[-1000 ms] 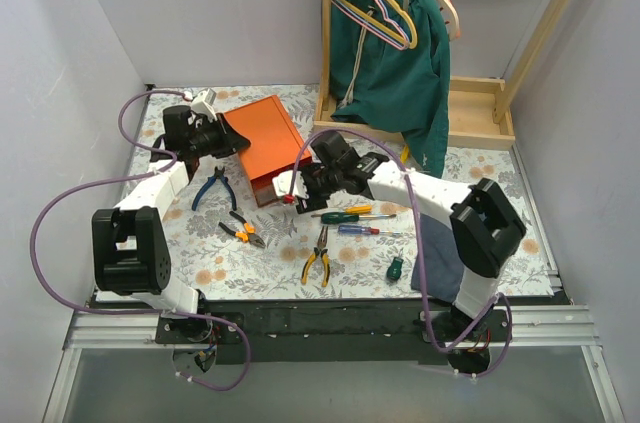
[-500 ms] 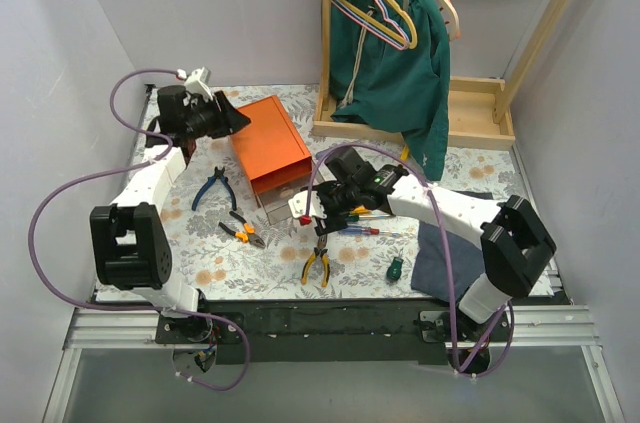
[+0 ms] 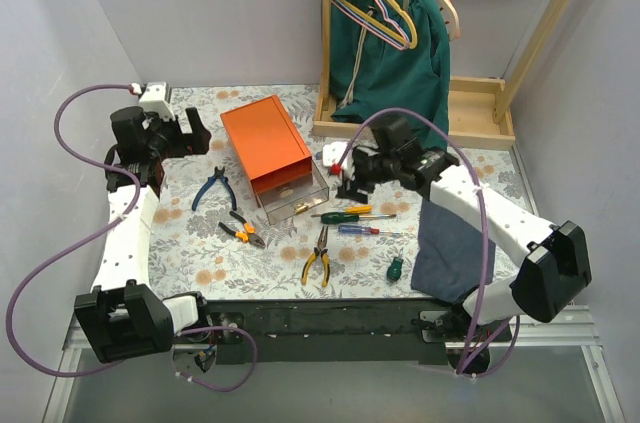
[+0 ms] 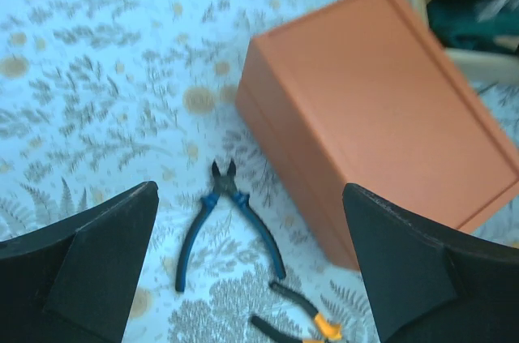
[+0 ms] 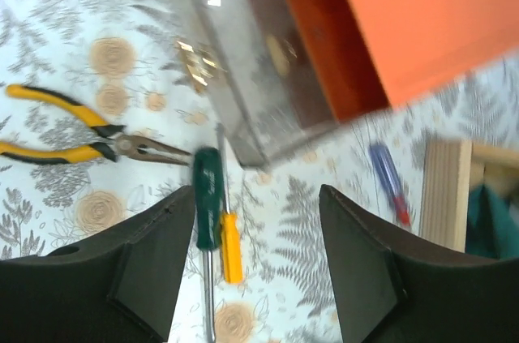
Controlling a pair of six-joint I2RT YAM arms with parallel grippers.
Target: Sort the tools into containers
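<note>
The orange cabinet point(image 3: 262, 139) lies left of centre with one clear drawer point(image 3: 291, 193) pulled out at its near end. Blue pliers point(image 3: 212, 186), orange-black pliers point(image 3: 243, 231), yellow pliers point(image 3: 318, 261) and green point(image 3: 338, 216), yellow point(image 3: 359, 210), blue-red point(image 3: 366, 230) and small green point(image 3: 396, 267) screwdrivers lie on the cloth. My left gripper point(image 3: 194, 133) hangs open left of the cabinet, above the blue pliers point(image 4: 231, 225). My right gripper point(image 3: 340, 171) is open and holds nothing, right of the drawer point(image 5: 243, 75), over the green screwdriver point(image 5: 207, 197) and yellow screwdriver point(image 5: 231, 246).
A wooden rack base point(image 3: 470, 113) with hangers and a green garment point(image 3: 395, 73) stands at the back right. A dark cloth point(image 3: 450, 243) lies under the right arm. Another blue screwdriver point(image 5: 388, 181) lies beside the rack base point(image 5: 446, 189). Walls close in on both sides.
The left gripper has let go of the cabinet, opened and drawn back to the left. The right gripper has pulled the drawer out, then moved up and to the right of it.
</note>
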